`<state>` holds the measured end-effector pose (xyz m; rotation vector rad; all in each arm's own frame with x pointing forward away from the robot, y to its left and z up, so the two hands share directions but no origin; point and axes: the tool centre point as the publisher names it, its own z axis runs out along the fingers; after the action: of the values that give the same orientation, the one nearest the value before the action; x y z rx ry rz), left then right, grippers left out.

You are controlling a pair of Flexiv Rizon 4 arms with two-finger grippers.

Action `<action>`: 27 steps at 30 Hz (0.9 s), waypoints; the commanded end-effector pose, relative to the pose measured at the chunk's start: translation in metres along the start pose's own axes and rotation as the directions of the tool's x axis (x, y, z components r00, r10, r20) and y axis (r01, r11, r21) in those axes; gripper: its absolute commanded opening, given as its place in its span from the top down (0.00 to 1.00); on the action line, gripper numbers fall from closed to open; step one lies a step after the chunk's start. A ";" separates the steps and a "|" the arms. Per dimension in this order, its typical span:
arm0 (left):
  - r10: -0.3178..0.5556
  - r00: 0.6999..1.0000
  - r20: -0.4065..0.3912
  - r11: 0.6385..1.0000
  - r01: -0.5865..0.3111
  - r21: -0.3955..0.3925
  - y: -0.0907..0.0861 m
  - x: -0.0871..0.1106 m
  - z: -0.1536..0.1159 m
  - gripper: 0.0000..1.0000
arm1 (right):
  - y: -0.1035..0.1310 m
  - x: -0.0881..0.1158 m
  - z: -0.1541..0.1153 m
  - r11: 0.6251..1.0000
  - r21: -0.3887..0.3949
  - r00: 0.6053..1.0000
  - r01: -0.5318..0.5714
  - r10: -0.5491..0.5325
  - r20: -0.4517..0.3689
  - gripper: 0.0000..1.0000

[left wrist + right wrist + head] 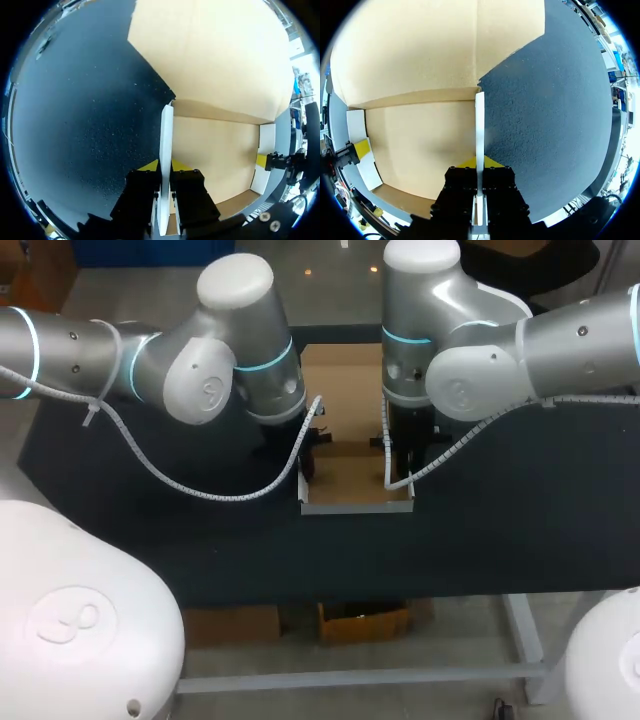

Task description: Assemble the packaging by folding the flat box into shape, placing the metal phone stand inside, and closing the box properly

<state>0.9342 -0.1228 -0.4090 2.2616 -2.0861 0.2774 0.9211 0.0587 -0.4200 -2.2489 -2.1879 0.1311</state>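
The left pincer (164,166) pinched the left wall (166,135) of the box (355,480), the right pincer (479,162) the right wall (479,125), both walls upright.

Soft light falls from overhead and leaves a broad pale sheen on the rounded silver shells of my left arm (215,350) and right arm (480,350). The matte black table mat (150,540) stays dim in the head view, and my arms throw loose shadows across it and onto the brown cardboard box (350,480). From my left wrist the mat glitters with tiny speckles. From my right wrist it looks paler. The cardboard there is bright, with a darker band under its back fold.
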 end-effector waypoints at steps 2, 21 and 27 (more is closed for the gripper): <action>-0.004 0.990 0.141 1.000 0.004 -0.002 -0.001 0.002 0.009 0.90 | 0.001 0.001 0.001 1.000 0.004 1.000 0.001 -0.001 0.003 1.00; -0.009 0.987 0.162 1.000 0.010 -0.009 0.003 -0.004 0.011 1.00 | 0.001 0.001 0.001 1.000 0.004 1.000 0.001 -0.001 0.003 1.00; 0.000 0.987 0.159 1.000 0.002 -0.014 0.003 -0.005 0.010 1.00 | 0.001 0.001 0.001 1.000 0.004 1.000 0.001 -0.001 0.003 0.93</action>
<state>0.9316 -0.1188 -0.4129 2.3306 -2.1399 0.1182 0.9211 0.0588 -0.4200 -2.2487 -2.1881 0.1310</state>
